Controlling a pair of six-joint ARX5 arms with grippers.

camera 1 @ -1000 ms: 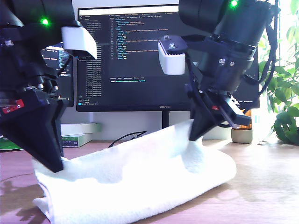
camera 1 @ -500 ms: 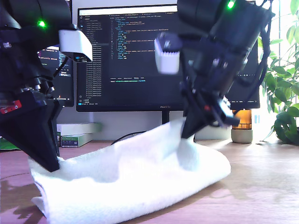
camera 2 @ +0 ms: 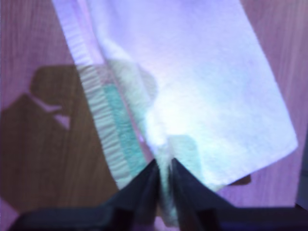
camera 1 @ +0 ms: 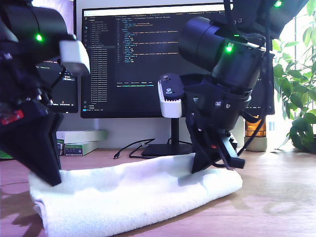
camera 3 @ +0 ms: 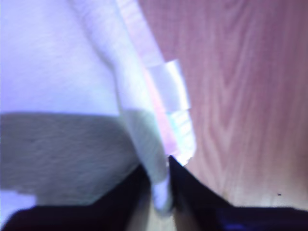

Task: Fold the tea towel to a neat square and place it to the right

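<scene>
1. On the wooden desk (camera 1: 276,197), the fluffy white terry tea towel (camera 1: 133,197) is lying flatter than a second ago, its raised far edge lowered.
2. My first gripper (camera 2: 162,169) and my second gripper (camera 3: 163,166) are each pinching a towel edge; the exterior view is not showing which arm is which.

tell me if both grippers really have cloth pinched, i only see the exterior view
observer: yes for my first gripper, its wrist view shows the tea towel edge between nearly closed jaws
operator: and the other
observer: my second gripper pinches a fold of the tea towel too
operator: any markings near the grips
observer: a mint band runs up to the first grip
</scene>
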